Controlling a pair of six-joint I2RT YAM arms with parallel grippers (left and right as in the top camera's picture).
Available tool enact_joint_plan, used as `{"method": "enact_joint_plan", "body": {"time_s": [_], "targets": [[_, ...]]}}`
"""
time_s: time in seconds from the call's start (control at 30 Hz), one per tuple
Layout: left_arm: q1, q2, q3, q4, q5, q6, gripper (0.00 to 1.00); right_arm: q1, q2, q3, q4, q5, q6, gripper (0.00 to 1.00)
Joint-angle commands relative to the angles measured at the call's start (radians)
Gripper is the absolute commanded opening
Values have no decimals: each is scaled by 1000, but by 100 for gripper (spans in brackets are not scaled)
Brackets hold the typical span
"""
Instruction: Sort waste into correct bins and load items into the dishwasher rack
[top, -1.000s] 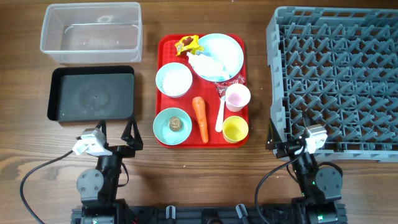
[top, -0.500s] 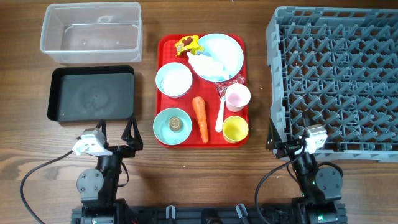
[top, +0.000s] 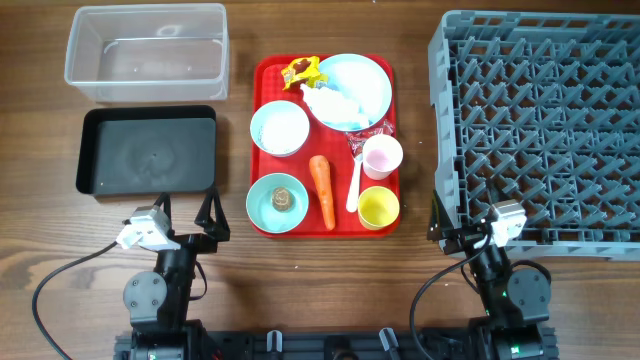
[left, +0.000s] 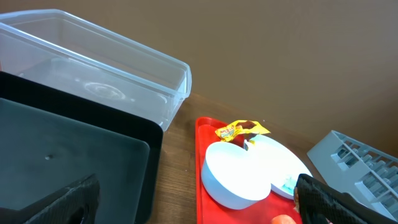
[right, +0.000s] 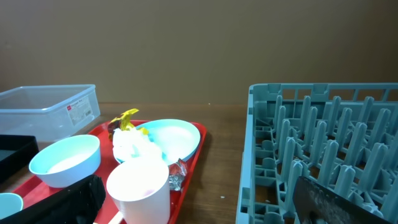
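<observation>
Zero counted as sorted or loaded, judging by the layout: saw carrot (top: 322, 190), tissue (top: 328, 100), wrappers (top: 301, 70), plate (top: 368, 78), pink cup (top: 382, 155) and yellow cup (top: 378, 207) all on the red tray (top: 262, 75), found clear tub (top: 146, 55), black tray (top: 148, 155) and dishwasher rack (top: 540, 120) bare, and noted left gripper (top: 186, 208) and right gripper (top: 462, 218) gaping wide, grasping nothing.

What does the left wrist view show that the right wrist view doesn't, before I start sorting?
Only the left wrist view shows the floor of the black tray and looks down into the clear tub; neither has anything in it. Only the right wrist view shows the pink cup and the crumpled tissue on the plate. Both share the red tray, the yellow wrapper, the pale blue plate, the tub's outside and at least a corner of the rack.
</observation>
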Motion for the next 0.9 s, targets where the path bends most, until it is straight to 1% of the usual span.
{"method": "enact_joint_plan", "body": {"time_s": [0.0, 0.8, 0.87], "targets": [[5, -7, -5, -4, 8, 16, 100, 6, -8, -2, 5, 18, -9, 100], [5, -7, -5, -4, 8, 16, 100, 6, -8, -2, 5, 18, -10, 100], [5, -7, -5, -4, 8, 16, 100, 6, -8, -2, 4, 43, -11, 100]]}}
